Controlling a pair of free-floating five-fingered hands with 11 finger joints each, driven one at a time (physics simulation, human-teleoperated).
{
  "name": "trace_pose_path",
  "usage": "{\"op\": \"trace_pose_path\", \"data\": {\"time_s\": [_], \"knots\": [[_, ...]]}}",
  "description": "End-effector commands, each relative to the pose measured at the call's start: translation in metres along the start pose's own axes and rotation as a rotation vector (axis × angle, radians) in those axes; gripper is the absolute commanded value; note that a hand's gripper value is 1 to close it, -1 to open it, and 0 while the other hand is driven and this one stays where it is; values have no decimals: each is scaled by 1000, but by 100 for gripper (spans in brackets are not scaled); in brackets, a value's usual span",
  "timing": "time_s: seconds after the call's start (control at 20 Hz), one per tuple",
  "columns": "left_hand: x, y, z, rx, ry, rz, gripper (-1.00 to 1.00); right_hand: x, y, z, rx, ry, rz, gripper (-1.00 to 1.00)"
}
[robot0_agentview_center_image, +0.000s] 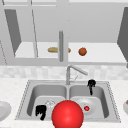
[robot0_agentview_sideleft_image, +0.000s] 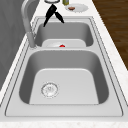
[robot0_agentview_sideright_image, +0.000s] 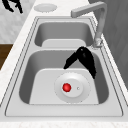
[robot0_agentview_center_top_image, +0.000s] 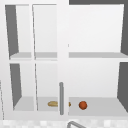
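The right robot hand (robot0_agentview_sideright_image: 83, 58) hangs empty, fingers loosely spread downward, with the small red ball (robot0_agentview_sideright_image: 66, 87) on the plate (robot0_agentview_sideright_image: 82, 93) just below it and toward the sink's front; the left robot hand (robot0_agentview_center_image: 41, 111) is farther off.

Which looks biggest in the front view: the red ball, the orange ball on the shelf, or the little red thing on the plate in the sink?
1. Red ball: by far the largest, though it may just be nearest the camera.
2. Orange ball on the cabinet shelf.
3. Small red thing on the plate in the right basin: smallest.
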Motion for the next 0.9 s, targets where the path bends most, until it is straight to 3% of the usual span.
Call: {"op": "trace_pose_path", "data": {"time_s": [0.0, 0.65, 0.85], "knots": [[0, 0, 0, 0, 0, 0, 0, 3, 4, 1, -10, 1, 2, -100], [0, 0, 0, 0, 0, 0, 0, -8, 92, 45, -56, -22, -29, -100], [0, 0, 0, 0, 0, 0, 0, -6, 118, 34, 9, -5, -16, -100]]}}
